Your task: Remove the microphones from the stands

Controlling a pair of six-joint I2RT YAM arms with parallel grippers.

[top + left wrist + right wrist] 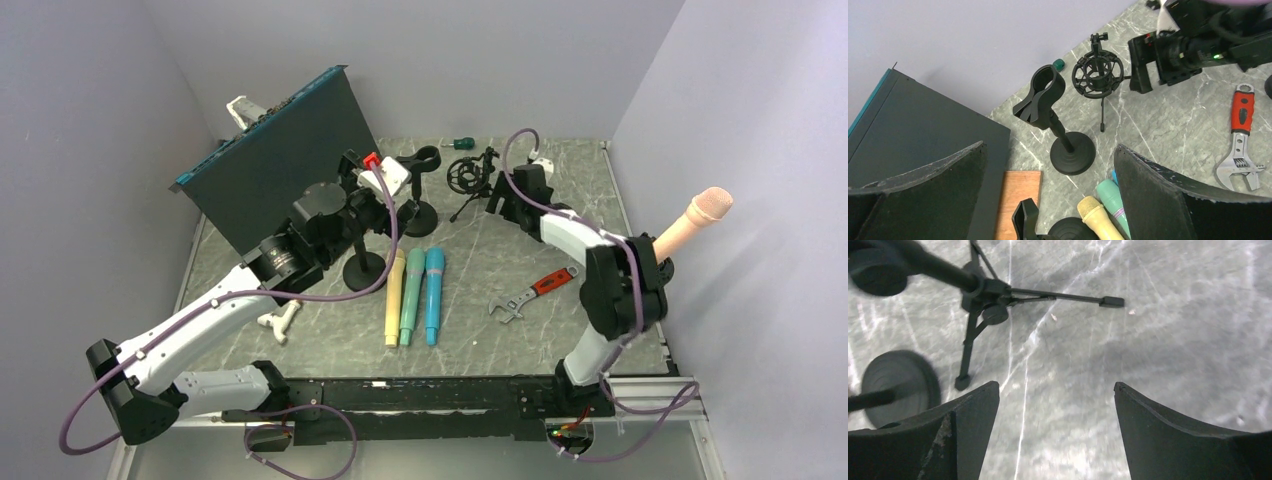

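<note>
Right gripper [1055, 387] open and empty, pointing at the tripod mount [470, 178], while we see the pink microphone [697, 216] off to its right, in its stand [666, 266] behind the right elbow [615, 285], axis tilted head-up-right; left gripper [1048, 150] open, farther

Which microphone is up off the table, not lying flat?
The pink microphone at the far right: it points upward at a tilt, while the yellow, green and blue ones lie flat side by side.

Top view: high above the near edge of the grey marbled desk [480, 270], looking down across it. Wrist views: close, angled downward; both include the black tripod shock-mount stand [1093, 76].
</note>
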